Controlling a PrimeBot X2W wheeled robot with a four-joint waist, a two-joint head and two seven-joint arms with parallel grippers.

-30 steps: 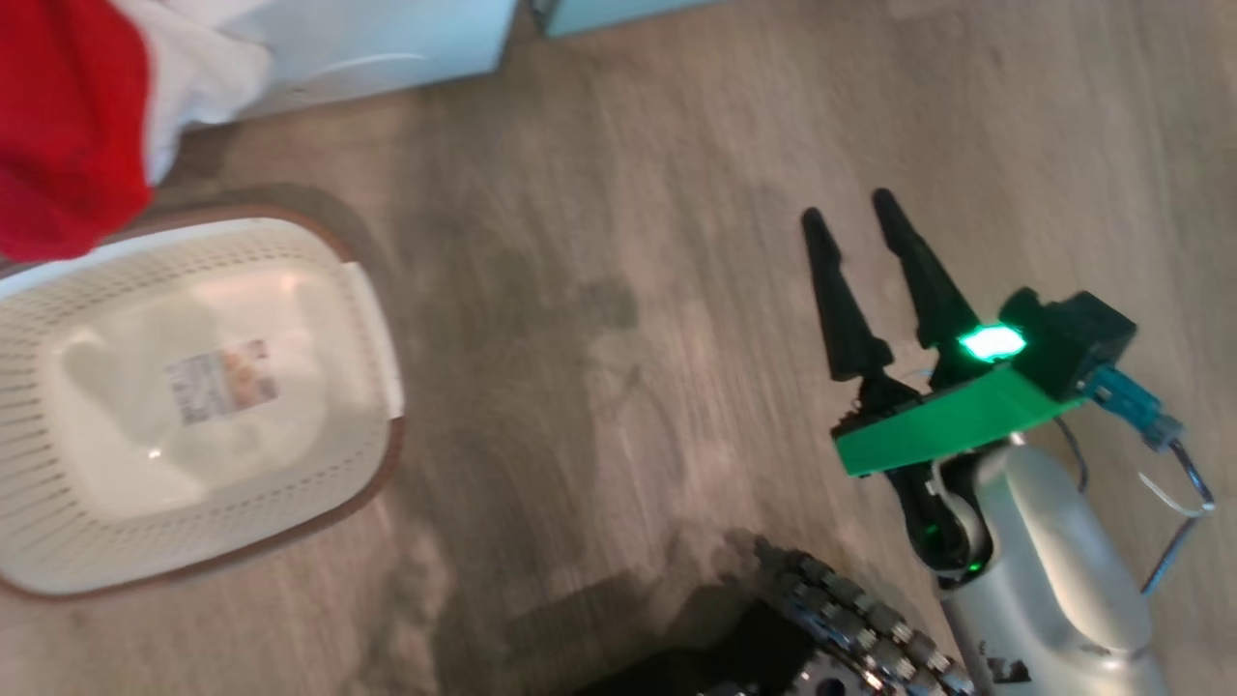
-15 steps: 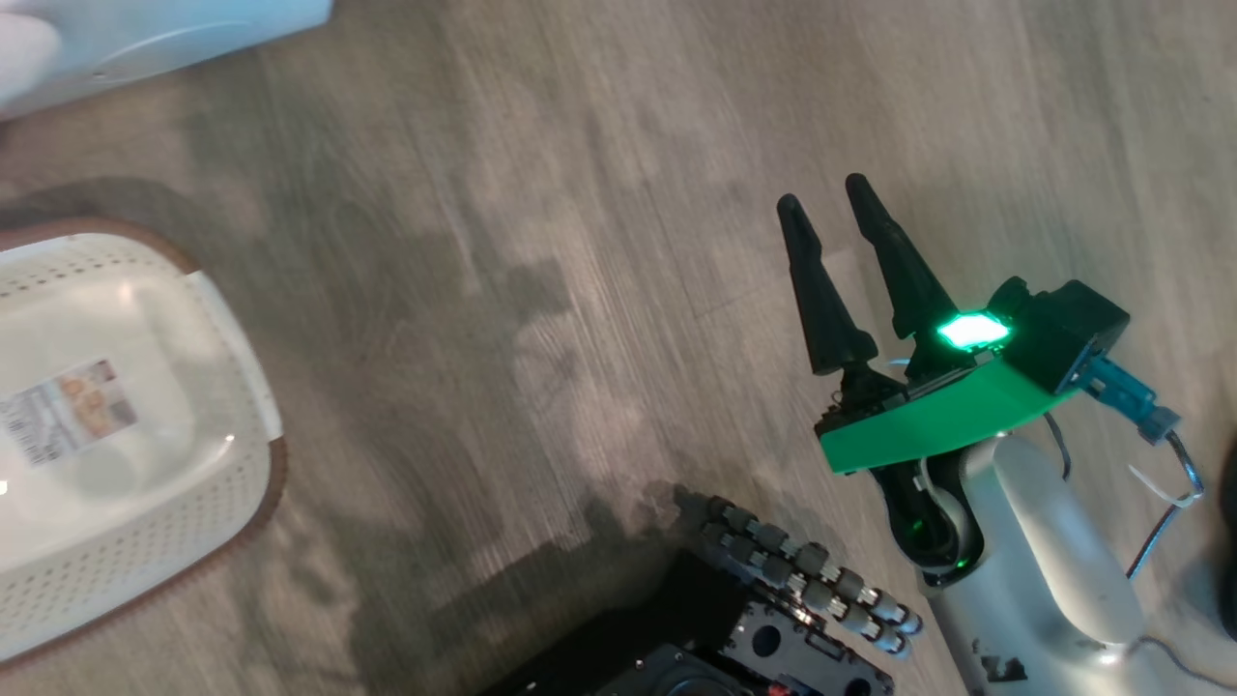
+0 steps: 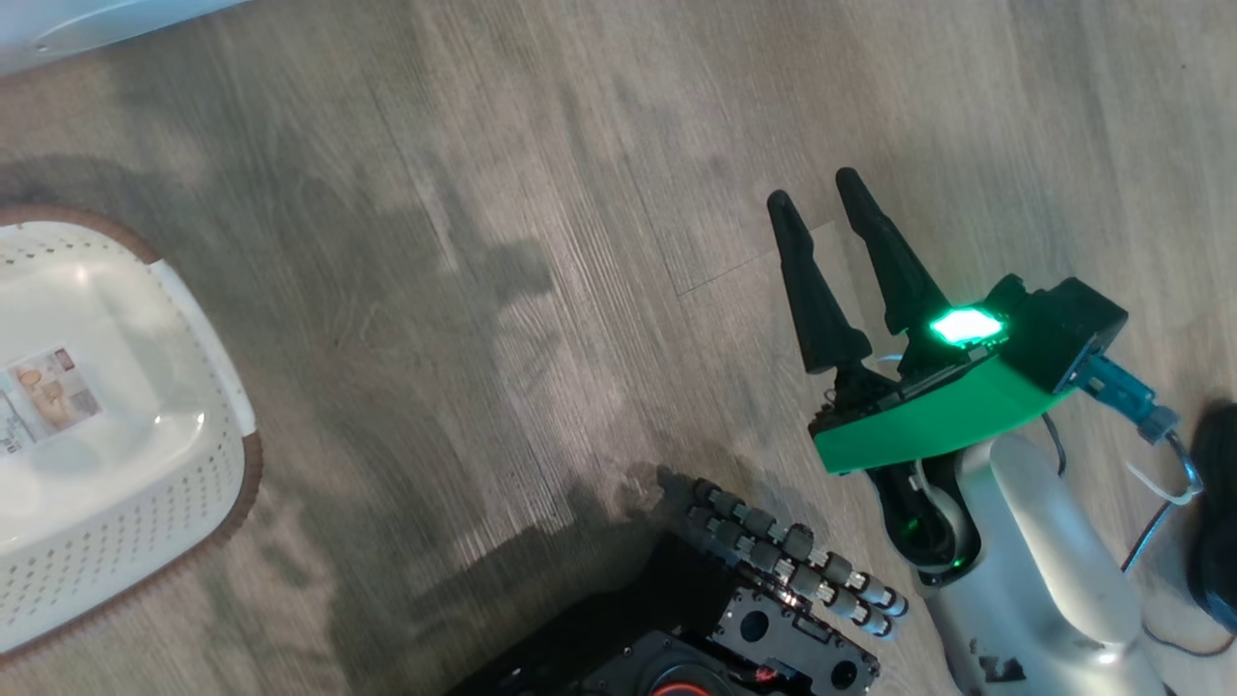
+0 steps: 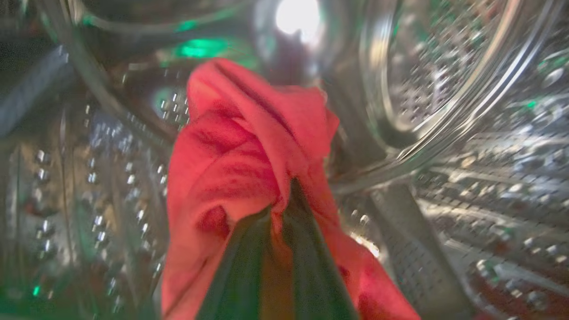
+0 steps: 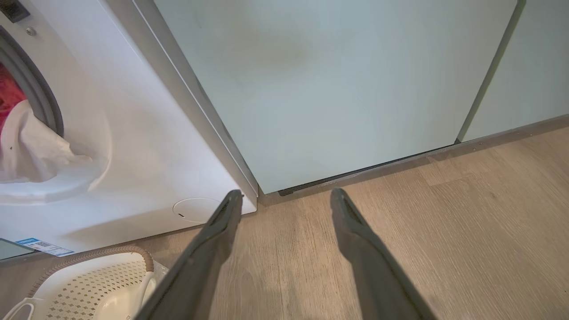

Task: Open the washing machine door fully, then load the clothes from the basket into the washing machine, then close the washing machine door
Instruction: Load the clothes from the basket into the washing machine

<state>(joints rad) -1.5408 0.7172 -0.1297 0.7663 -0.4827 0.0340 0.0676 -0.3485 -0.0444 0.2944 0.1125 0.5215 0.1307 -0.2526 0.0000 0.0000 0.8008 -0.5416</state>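
Two pincers: with the left pincer (image 4: pixel 280 200) we are clamping the clothes (image 4: pixel 249 151), bunched round its tips inside the drum (image 4: pixel 444 66) for release; the right pincer (image 3: pixel 814 188) is hanging wide, basket (image 3: pixel 116 561) to its left.

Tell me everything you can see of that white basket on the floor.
The basket is cream-white plastic with perforated walls, rounded corners, a brown rim and white handles. It stands upright on the wooden floor, before the washing machine. Its visible inside is empty, with a paper label on the bottom.
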